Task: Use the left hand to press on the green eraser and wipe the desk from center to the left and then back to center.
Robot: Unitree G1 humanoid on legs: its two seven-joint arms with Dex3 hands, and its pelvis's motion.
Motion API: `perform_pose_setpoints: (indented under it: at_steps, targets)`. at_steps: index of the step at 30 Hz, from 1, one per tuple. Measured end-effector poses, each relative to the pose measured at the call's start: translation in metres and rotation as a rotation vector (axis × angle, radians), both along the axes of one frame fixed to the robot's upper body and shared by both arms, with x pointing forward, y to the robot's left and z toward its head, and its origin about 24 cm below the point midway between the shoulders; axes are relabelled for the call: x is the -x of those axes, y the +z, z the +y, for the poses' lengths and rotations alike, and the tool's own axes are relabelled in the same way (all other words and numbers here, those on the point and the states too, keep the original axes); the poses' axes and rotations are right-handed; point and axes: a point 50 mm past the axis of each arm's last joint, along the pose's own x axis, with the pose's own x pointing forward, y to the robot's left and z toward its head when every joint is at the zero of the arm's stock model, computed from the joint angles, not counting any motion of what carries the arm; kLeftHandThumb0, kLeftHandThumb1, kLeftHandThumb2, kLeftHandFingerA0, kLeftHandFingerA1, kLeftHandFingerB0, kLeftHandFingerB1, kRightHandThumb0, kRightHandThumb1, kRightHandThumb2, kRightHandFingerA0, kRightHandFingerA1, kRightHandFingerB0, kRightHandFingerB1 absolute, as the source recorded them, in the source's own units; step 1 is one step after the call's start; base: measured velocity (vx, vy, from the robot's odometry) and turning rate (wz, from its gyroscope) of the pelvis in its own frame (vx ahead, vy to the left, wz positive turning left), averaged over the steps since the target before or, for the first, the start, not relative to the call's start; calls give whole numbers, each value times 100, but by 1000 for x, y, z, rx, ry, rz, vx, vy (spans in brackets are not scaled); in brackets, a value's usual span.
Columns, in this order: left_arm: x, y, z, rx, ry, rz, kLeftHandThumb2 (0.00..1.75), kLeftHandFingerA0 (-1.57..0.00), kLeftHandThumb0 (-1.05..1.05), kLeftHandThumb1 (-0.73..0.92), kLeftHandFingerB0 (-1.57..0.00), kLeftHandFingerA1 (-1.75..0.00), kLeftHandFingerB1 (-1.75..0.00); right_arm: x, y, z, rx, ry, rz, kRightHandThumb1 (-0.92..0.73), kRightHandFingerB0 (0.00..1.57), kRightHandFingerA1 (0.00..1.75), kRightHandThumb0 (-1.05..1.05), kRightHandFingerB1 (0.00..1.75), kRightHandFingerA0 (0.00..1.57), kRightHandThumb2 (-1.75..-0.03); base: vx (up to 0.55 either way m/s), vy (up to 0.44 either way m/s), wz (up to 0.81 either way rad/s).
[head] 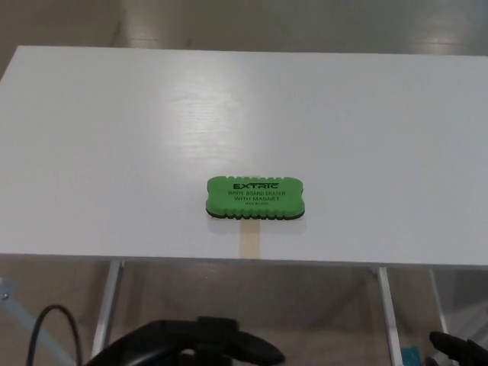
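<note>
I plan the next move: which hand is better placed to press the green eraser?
Probably left. The left hand sits low, almost under the green whiteboard eraser; the right hand barely shows at the far corner.

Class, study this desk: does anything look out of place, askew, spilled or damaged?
Nothing stands out. The green eraser lies flat and square near the front middle of the white desk, label up. No spill or damage shows.

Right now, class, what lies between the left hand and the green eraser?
In the head view, only white desk with a small tan strip and its near edge separate the left hand, low below the desk, from the green eraser.
</note>
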Motion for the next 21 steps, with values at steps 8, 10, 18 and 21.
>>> perform_pose_setpoints:
  at_steps: [8, 10, 18, 21]
  targets:
    - [2, 62, -30, 165, -140, -199, 61, -73, -23, 73, -44, -47, -39, 1, 0, -1, 4, 3, -5, -67, 67, 50, -42, 43, 74, -61, 0, 0, 0]
    - [-2, 72, -33, 195, -138, -235, 62, -76, -24, 74, -46, -46, -38, 1, 0, -1, 6, 3, -4, -67, 67, 49, -42, 43, 73, -61, 0, 0, 0]
    - [-35, 106, -44, 282, -20, -381, 63, -79, -25, 74, -58, -47, -38, 5, -1, -2, 12, 8, 3, -67, 67, 49, -41, 43, 73, -61, 0, 0, 0]
    - [-44, 112, -46, 292, 15, -406, 63, -79, -25, 74, -58, -47, -38, 5, -1, -2, 12, 8, 3, -67, 67, 49, -41, 43, 73, -61, 0, 0, 0]
